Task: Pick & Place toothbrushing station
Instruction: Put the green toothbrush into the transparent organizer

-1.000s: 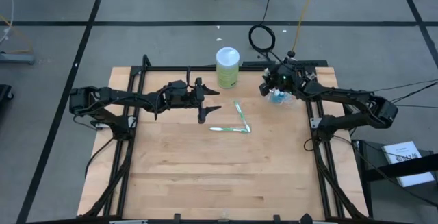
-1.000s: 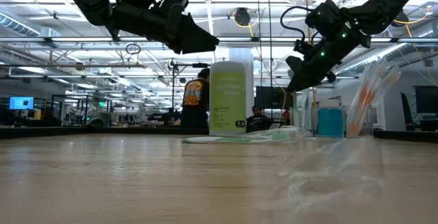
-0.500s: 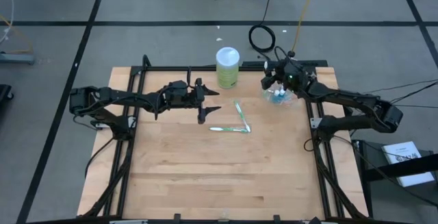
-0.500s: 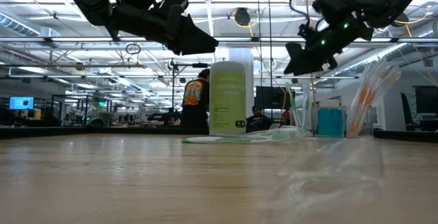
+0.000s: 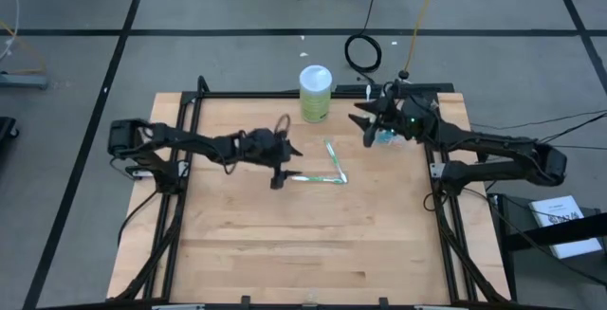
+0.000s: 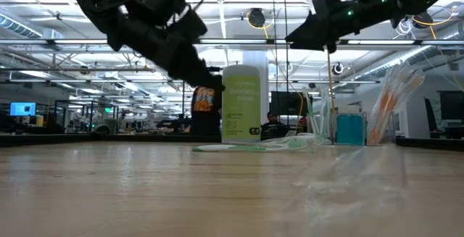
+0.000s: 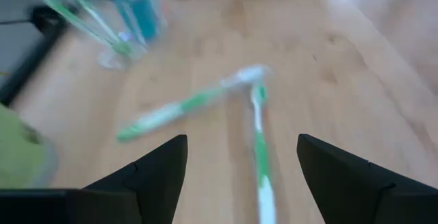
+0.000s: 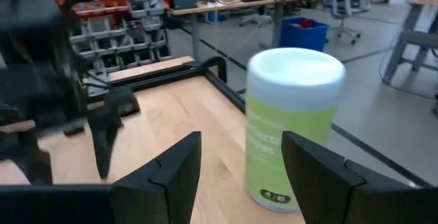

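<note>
Two green-white toothbrushes (image 5: 334, 161) lie flat on the wooden table in a V, meeting at their right ends; they also show in the left wrist view (image 7: 256, 142). My left gripper (image 5: 285, 166) is open, tipped down, just left of them and above the table. The clear cup (image 5: 387, 137) stands at the far right with teal tubes (image 6: 349, 129) and toothbrushes (image 6: 388, 101) leaning in it. My right gripper (image 5: 363, 125) is open and empty, raised beside the cup, facing the lime-green cylinder (image 8: 294, 131).
The lime-green white-lidded cylinder (image 5: 316, 93) stands at the table's far edge, between the two grippers. A black frame (image 5: 432, 173) runs along the table's sides. Bare wood (image 5: 303, 244) fills the near half. A person (image 6: 209, 106) stands in the room behind.
My left gripper has gone toward the table's near side, down toward the two lying toothbrushes, tipping its fingers downward. My right gripper has risen from over the cup and swung toward the table's left, turning level toward the cylinder. The toothbrushes and cup stay put.
</note>
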`<action>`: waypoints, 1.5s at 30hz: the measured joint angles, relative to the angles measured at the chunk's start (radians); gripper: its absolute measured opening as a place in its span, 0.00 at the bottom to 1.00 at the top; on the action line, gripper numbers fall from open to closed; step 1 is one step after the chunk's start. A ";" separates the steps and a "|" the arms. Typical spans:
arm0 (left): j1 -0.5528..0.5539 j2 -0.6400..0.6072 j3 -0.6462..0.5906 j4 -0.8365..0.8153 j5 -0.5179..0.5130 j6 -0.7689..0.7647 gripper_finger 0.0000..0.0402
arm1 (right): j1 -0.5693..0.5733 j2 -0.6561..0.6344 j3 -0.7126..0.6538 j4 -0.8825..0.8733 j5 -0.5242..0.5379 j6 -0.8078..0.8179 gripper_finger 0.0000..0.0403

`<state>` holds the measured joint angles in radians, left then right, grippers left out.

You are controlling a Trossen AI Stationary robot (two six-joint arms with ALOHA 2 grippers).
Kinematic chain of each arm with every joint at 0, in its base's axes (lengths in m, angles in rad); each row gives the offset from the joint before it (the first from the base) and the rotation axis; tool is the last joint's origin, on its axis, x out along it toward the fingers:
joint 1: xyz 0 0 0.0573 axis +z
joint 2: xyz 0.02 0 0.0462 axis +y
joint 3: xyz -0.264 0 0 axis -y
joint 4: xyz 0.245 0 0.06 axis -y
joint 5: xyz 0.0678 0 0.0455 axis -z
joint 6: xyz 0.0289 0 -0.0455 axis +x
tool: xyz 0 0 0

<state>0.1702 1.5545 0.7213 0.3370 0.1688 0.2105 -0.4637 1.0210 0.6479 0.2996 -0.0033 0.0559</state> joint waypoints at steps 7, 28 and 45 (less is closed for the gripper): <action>-0.072 0.183 0.000 0.011 -0.082 0.075 0.71 | 0.055 0.000 0.000 0.021 0.001 -0.027 0.48; -0.083 0.320 0.008 0.054 -0.054 -0.094 0.51 | 0.073 0.000 0.000 0.025 0.002 -0.038 0.46; -0.079 0.247 0.003 0.001 -0.031 -0.119 0.04 | 0.073 0.000 0.000 0.003 0.002 -0.042 0.46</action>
<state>0.0910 1.8015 0.7245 0.3383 0.1383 0.0911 -0.3908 1.0214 0.6479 0.3027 -0.0010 0.0143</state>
